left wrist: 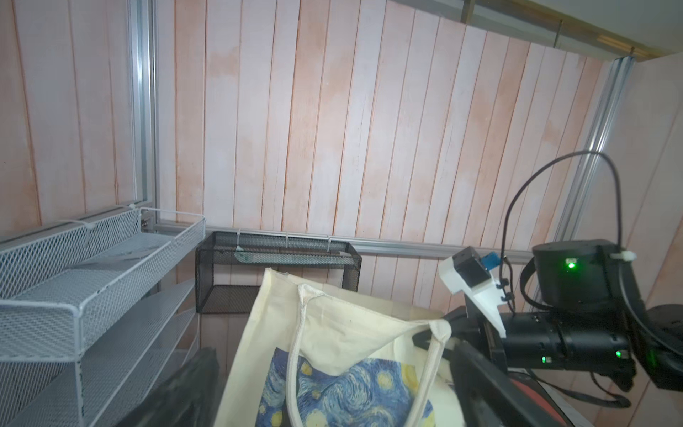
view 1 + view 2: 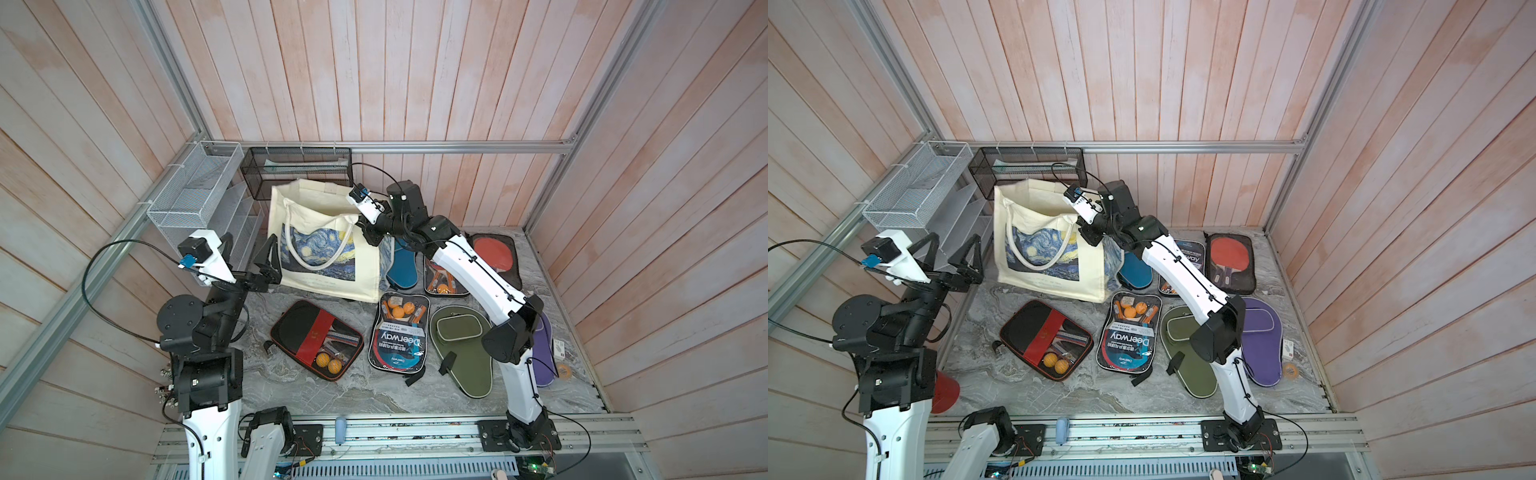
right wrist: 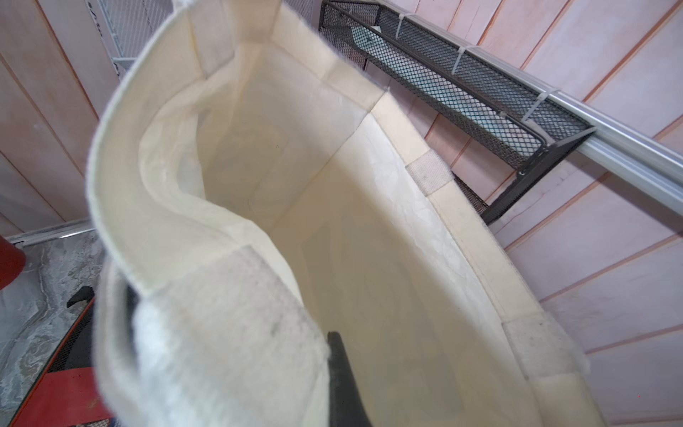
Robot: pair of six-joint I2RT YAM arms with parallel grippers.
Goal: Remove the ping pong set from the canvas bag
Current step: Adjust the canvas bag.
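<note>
Grey marble tabletop [image 2: 374, 395], pinkish plank walls [image 2: 415, 62] all round. The canvas bag [image 2: 324, 282] stands at the back by a black mesh basket [image 2: 299, 170], with paddle cases [image 2: 399, 336] strewn in front. The right gripper [image 2: 365, 226] is clamped on its rim, and the left gripper [image 2: 249, 249] is spread wide just beside it, holding nothing.

The bag [image 2: 324, 286] is cream with a blue-and-yellow swirl print. The table [image 2: 332, 395] is grey, marbled. The black case [image 2: 316, 338] has a red band; the olive case [image 2: 461, 349], purple case [image 2: 1262, 340] and blue case [image 2: 402, 266] are plain. The balls [image 2: 334, 366] are orange.
</note>
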